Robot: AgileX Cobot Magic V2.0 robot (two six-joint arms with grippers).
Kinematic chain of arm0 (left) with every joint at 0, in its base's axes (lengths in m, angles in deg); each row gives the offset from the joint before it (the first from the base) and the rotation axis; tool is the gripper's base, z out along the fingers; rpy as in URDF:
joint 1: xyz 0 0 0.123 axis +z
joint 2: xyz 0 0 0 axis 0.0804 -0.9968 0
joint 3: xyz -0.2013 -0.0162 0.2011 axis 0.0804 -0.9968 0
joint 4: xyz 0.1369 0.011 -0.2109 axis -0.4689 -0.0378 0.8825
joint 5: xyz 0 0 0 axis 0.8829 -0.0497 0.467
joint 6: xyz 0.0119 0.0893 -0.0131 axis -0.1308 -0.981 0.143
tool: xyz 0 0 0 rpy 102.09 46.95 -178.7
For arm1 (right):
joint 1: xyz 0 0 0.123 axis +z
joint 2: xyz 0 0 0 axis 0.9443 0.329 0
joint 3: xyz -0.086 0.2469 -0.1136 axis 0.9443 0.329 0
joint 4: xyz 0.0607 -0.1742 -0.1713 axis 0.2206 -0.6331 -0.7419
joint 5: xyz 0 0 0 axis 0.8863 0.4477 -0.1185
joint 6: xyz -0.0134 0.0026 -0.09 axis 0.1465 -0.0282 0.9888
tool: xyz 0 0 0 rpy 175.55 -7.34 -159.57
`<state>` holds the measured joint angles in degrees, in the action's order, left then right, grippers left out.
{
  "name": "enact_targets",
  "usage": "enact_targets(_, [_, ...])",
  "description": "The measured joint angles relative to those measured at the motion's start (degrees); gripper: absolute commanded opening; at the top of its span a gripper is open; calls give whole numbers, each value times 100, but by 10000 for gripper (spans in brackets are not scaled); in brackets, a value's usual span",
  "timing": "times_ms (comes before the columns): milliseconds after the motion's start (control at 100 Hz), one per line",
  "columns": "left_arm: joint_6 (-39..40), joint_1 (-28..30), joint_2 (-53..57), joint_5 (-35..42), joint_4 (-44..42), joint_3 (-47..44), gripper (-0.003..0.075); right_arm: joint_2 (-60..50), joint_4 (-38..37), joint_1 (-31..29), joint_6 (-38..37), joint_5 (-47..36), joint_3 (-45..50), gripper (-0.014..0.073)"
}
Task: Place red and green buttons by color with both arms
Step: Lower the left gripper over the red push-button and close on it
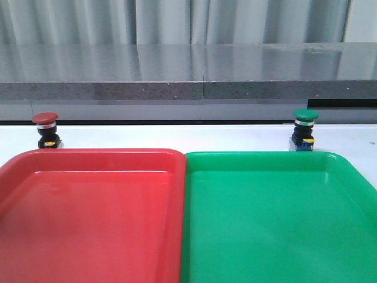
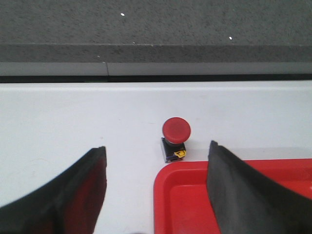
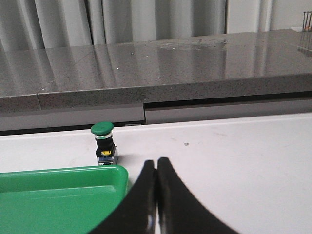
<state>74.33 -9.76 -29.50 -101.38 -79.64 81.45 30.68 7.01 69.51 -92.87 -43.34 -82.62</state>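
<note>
Two trays lie side by side on the white table (image 1: pixel 177 135), their inner rims touching: the red tray (image 1: pixel 88 212) on the left, the green tray (image 1: pixel 277 218) on the right. Neither tray holds anything in the parts shown.

The red button (image 1: pixel 46 130) stands upright on the table just behind the far left corner of the red tray. The green button (image 1: pixel 304 129) stands upright on the table just behind the far rim of the green tray, toward its right side. The two buttons are well apart. A grey stone ledge (image 1: pixel 188 71) runs behind the table.

Neither arm appears in the front view.

Left gripper (image 2: pixel 156 190): the fingers (image 2: pixel 83 195) are spread wide and hold nothing. In the left wrist view, the red button (image 2: pixel 175 138) is ahead of the fingertips, in line with the gap between them and not touching either, just beside the tray corner (image 2: pixel 170 185).

Right gripper (image 3: pixel 157 168): the fingers (image 3: pixel 173 200) are pressed together at the tips with nothing between them. In the right wrist view, the green button (image 3: pixel 104 142) stands apart from the fingertips, off to one side, just behind the tray corner (image 3: pixel 114 173).
</note>
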Motion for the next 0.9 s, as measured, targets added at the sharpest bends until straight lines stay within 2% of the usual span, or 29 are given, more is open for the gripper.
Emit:
enact_targets(470, [0, -204, -2701, -1893, 32, 2545, 438, 0, 0, 0, 0, 0, 0, -63])
enact_targets(660, [0, -204, -3528, -2282, 43, 3338, 438, 0, 0, 0, 0, 0, 0, -63])
enact_targets(900, [24, -204, -4276, -2646, 53, 3890, 438, 0, 0, 0, 0, 0, 0, -63])
